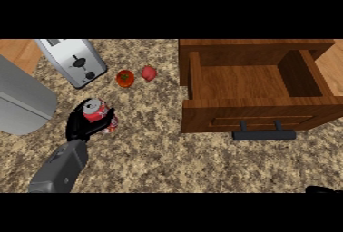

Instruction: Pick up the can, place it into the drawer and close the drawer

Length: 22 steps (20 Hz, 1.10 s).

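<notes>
Speckled counter [201, 158], left robot hand [81, 126] curled around upright can [97, 111].

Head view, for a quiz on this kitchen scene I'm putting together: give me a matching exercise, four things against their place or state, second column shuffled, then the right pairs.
Things:
1. can
2. drawer
3. toaster
4. right hand

Places or states:
A. lying on the counter near the top left
B. pulled open, nothing inside
C. barely showing at the lower right edge
D. gripped in the left hand

Pairs: 1-D, 2-B, 3-A, 4-C
</notes>
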Tool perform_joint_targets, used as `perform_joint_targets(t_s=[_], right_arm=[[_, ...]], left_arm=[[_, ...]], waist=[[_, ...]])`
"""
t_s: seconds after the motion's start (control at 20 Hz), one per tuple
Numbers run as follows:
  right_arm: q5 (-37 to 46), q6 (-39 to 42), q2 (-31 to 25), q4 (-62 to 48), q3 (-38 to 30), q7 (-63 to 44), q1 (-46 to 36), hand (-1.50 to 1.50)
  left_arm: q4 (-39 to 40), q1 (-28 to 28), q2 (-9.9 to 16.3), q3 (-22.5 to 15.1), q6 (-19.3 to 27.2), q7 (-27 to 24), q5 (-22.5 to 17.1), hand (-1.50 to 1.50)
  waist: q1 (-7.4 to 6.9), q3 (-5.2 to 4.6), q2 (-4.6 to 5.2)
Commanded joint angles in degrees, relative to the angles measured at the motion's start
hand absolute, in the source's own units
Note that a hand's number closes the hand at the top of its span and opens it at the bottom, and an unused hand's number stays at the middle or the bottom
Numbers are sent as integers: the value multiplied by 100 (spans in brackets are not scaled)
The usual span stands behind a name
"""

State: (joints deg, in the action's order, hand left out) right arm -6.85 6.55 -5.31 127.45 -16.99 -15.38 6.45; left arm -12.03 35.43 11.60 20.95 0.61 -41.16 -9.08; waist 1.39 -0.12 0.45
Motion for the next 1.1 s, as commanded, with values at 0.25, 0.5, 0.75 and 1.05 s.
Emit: perform_joint_targets(t_s=[0.25, 0.5, 0.75, 1.05], right_arm=[[58, -30, 33, 94, -34, 16, 55, -150], [237, -259, -40, -82, 67, -303, -427, -150], [245, -267, -103, 311, -92, -502, -195, -150], [528, -223, 294, 407, 233, -80, 286, -150]], left_arm=[[-68, 418, -653, -548, -67, 2, 427, 150], [-503, 363, -843, -549, -285, 38, 250, 150], [-1181, 646, -900, -786, -224, 991, 251, 150], [-2212, 879, -1152, -1338, 281, 1796, 380, 150]], waist=[[-15, 6, -23], [-98, 8, -35], [-150, 14, -72], [-174, 20, -103]])
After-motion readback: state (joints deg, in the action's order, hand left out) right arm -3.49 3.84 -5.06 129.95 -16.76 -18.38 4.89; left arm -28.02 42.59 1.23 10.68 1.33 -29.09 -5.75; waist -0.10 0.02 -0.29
